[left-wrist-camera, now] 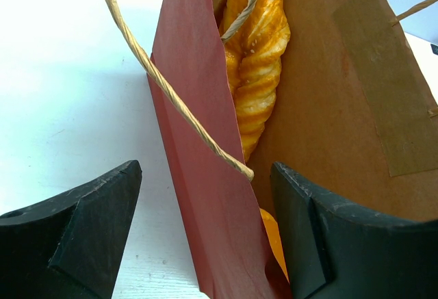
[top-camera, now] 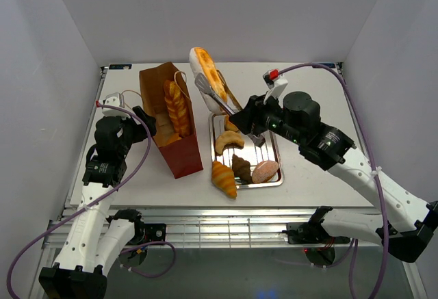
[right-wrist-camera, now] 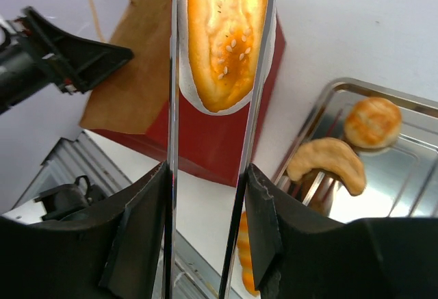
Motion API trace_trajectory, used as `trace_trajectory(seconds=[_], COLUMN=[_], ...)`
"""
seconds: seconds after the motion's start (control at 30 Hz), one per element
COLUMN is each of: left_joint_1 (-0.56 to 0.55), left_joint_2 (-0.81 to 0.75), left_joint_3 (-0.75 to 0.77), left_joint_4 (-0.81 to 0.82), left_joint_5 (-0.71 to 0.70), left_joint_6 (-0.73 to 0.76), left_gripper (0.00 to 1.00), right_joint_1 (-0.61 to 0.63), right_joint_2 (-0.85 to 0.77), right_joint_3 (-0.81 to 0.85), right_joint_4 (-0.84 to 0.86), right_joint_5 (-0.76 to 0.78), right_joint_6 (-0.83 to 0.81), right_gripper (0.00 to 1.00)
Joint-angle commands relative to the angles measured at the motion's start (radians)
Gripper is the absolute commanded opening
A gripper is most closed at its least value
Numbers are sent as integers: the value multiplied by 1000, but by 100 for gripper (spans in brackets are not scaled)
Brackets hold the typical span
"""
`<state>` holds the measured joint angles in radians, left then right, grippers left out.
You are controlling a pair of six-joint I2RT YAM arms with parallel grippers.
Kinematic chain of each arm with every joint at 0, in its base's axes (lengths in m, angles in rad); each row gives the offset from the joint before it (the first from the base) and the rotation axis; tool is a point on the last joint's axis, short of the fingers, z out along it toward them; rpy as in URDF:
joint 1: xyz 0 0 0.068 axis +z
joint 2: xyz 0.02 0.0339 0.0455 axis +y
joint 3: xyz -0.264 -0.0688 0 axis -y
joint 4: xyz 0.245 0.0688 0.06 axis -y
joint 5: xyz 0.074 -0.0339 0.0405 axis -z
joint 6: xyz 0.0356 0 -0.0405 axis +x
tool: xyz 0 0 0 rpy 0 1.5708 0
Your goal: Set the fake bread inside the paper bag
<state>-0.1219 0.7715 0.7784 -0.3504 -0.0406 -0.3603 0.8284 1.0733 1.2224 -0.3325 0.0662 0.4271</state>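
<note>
The job is partly done: at least two pieces are in the bag, one is on its way, and five are left

Nearest, an orange croissant (top-camera: 224,179) lies at the near left corner of the tray (top-camera: 259,155), half on its rim and half on the worktop (top-camera: 123,176). In the tray itself sit a dark brown pastry (top-camera: 241,167) and a pinkish round one (top-camera: 265,172) at the near end. Another croissant (top-camera: 229,141) lies behind them, and a small round roll (top-camera: 230,124) is at the far end. All five, I judge, have yet to go across

Left of the tray, just beside it, the paper bag (top-camera: 181,159) stands open. It holds a twisted golden loaf (top-camera: 176,107) leaning against the lining, with a second orange piece (left-wrist-camera: 274,237) showing low down beneath it. The left gripper (left-wrist-camera: 205,169) is spread wide and straddles the bag's left wall, one finger outside and one inside, seemingly steadying the mouth. I cannot tell whether it presses the paper

Farthest, the right gripper (right-wrist-camera: 205,169) is closed on a pair of tongs (top-camera: 209,88). The tongs pinch a long seeded loaf (top-camera: 207,66) in the air. It hangs beside the bag's far right corner, above the far end of the tray and not yet over the opening
</note>
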Motion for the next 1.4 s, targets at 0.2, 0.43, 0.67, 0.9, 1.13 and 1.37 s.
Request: trace_trajectory(seconds=[0.2,0.43,0.67,0.9,1.13,1.37], left_joint_1=[-5,-5,-10,-12,-12,-12], left_joint_2=[-11,-15,-17,-21,-20,-20], left_joint_3=[-7,-8,-8,-8,-8,-8], left_joint_4=[2,2,2,2,2,2], left_joint_5=[10,8,7,5,5,4], left_joint_6=[-3,-2,-2,-2,-2,-2], left_gripper=[86,86,86,86,86,86], right_joint_1=[119,178,192,192,192,192], right_joint_2=[115,191,229,240,243,249], right_joint_3=[181,183,146,118,111,118], right_joint_4=[213,292,320,319,319,316], right_joint_5=[-112,-94,-71,-36,-35,-52], right_joint_6=[-1,33,47,55,62,64], right_gripper=[34,35,37,45,54,61])
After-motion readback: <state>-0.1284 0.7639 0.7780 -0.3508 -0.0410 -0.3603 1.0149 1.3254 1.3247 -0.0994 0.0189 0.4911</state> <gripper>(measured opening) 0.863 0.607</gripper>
